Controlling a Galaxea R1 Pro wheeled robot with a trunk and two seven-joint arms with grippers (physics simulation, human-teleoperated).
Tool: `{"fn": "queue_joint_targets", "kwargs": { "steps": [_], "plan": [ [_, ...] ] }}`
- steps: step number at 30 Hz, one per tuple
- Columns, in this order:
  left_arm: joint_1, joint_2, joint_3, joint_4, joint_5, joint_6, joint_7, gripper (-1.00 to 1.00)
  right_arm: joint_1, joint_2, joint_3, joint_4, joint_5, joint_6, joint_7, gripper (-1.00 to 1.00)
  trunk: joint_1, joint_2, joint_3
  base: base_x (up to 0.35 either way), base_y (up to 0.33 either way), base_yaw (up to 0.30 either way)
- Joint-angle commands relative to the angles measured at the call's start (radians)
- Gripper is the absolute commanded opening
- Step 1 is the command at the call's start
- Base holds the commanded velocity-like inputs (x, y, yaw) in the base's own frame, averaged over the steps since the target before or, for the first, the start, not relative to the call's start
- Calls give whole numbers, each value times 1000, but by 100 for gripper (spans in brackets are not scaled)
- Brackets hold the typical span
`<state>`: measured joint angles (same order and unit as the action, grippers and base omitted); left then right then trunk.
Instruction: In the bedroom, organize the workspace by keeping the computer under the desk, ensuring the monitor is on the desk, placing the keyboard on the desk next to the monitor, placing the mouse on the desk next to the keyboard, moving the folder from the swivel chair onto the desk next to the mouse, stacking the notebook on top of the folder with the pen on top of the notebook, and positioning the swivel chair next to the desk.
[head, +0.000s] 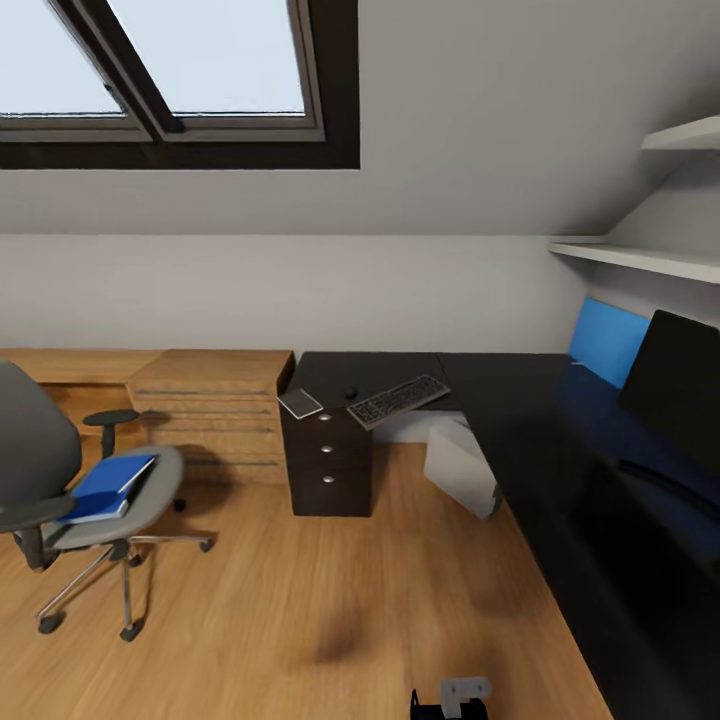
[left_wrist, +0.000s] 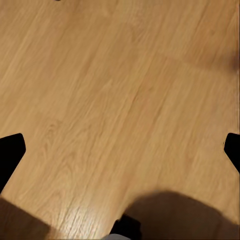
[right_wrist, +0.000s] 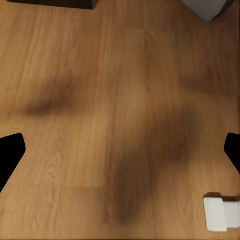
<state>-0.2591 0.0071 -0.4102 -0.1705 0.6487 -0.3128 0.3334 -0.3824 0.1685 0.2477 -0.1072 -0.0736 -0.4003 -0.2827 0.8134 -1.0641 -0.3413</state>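
Both claws spread wide and empty: left claw (left_wrist: 120, 145) and right claw (right_wrist: 120, 145) each show dark fingertips at the frame edges with only oak floor (head: 300, 600) between them, nothing gripped. Right wrist view also catches a corner of the computer (right_wrist: 207, 7). Outward from there, head view: the blue folder (head: 105, 487) lies flat on the grey seat of the swivel chair (head: 60, 490), ahead and off to the robot's left, well apart from both claws; its long axis runs diagonally across the seat. Left arm is probably the nearer one for the pick, though the base likely has to close in first. The bench (head: 520, 420), black L-shaped top, runs along the right and back. Keyboard (head: 398, 400) sits angled on the back section, mouse (head: 351, 393) just beside it, notebook (head: 300, 403) near the corner above the black drawer cabinet (head: 328, 465). Monitor (head: 675, 385) stands on the right wing before the blue panel. The computer (head: 460, 465) tower sits on the floor under the bench. Pen too small to tell.
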Motion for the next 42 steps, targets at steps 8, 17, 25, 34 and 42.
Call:
{"fn": "queue_joint_targets", "kwargs": {
  "steps": [8, 17, 25, 34, 42],
  "plan": [
    [0, 1, -9, -1, 6, -2, 6, 100, -1, 0, 9, 1, -8, -3, -4, 100, 1, -1, -1, 323, 16, -256],
    [0, 1, -9, -1, 6, -3, 6, 100, -1, 0, 9, 1, -8, -3, -4, 100, 1, -1, -1, 328, 100, -260],
    [0, 2, -9, -1, 6, -2, 6, 100, -1, 0, 9, 1, -8, -3, -4, 100, 1, -1, -1, 313, 189, -261],
    [0, 2, -9, -1, 6, -2, 6, 100, -1, 0, 9, 1, -8, -3, -4, 100, 1, -1, -1, 298, 225, -264],
    [0, 2, -9, -1, 6, -2, 6, 100, -1, 0, 9, 1, -8, -3, -4, 100, 1, -1, -1, 296, 228, -265]
  ]
}}
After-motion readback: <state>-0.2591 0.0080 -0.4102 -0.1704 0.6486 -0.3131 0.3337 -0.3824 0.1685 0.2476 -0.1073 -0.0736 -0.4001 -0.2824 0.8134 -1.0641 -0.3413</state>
